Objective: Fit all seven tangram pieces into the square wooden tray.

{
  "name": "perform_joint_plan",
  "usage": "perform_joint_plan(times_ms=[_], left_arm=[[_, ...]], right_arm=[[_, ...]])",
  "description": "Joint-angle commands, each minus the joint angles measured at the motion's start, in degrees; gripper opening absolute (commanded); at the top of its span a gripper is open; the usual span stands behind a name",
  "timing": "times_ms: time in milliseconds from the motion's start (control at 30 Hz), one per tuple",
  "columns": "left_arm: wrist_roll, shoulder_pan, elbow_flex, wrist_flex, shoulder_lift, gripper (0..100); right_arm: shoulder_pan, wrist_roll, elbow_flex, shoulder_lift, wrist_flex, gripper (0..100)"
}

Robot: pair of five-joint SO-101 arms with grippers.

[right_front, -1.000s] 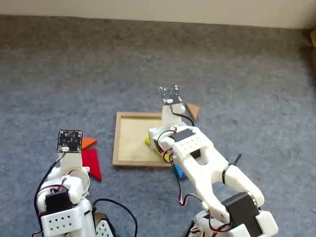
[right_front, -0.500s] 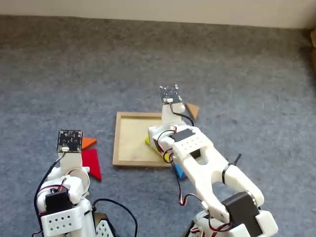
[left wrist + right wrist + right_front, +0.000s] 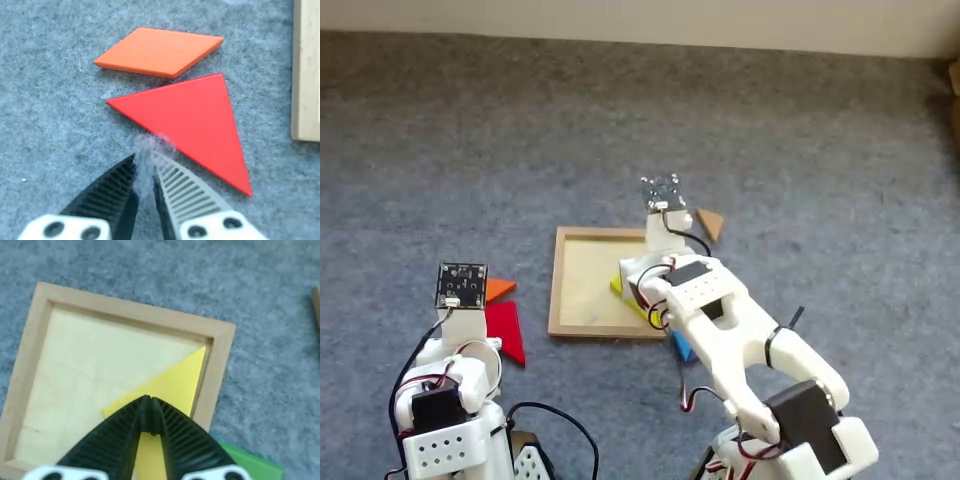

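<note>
The square wooden tray (image 3: pixel 560 285) lies mid-table with my right arm over its right side. In the right wrist view my right gripper (image 3: pixel 148 401) is shut, tips just above a yellow triangle (image 3: pixel 177 382) lying flat in a corner of the tray (image 3: pixel 130 312). My left gripper (image 3: pixel 144 159) is shut over the carpet, close to the edge of a red triangle (image 3: pixel 192 120). An orange parallelogram (image 3: pixel 157 50) lies just beyond it. The red triangle (image 3: pixel 506 330) and orange parallelogram (image 3: pixel 500 290) sit left of the tray.
A brown triangle (image 3: pixel 710 224) lies past the tray's far right corner. A blue piece (image 3: pixel 682 348) pokes out under the right arm near the tray's front right corner, and a green piece (image 3: pixel 250 462) lies just outside the tray wall. Grey carpet surrounds everything.
The right arm has hardly moved over the tray. The left arm and the loose pieces have not moved.
</note>
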Motion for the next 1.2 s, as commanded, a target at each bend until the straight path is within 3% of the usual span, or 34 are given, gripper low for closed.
perform_joint_plan(times_ms=[0,367,667,1167], left_arm=[[-0.4,0.4,1.1,0.3,-2.6,1],[-0.4,0.4,1.1,0.3,-2.6,1],[-0.4,0.4,1.1,0.3,-2.6,1],[-0.4,0.4,1.1,0.3,-2.6,1]], right_arm=[[-0.4,0.6,-0.1,-7.3,-0.7,0.9],[0.0,0.7,10.7,-24.9,-0.1,0.9],[11.6,0.7,19.3,-44.0,-0.2,0.9],[23.6,0.7,24.4,-58.0,-0.3,0.9]])
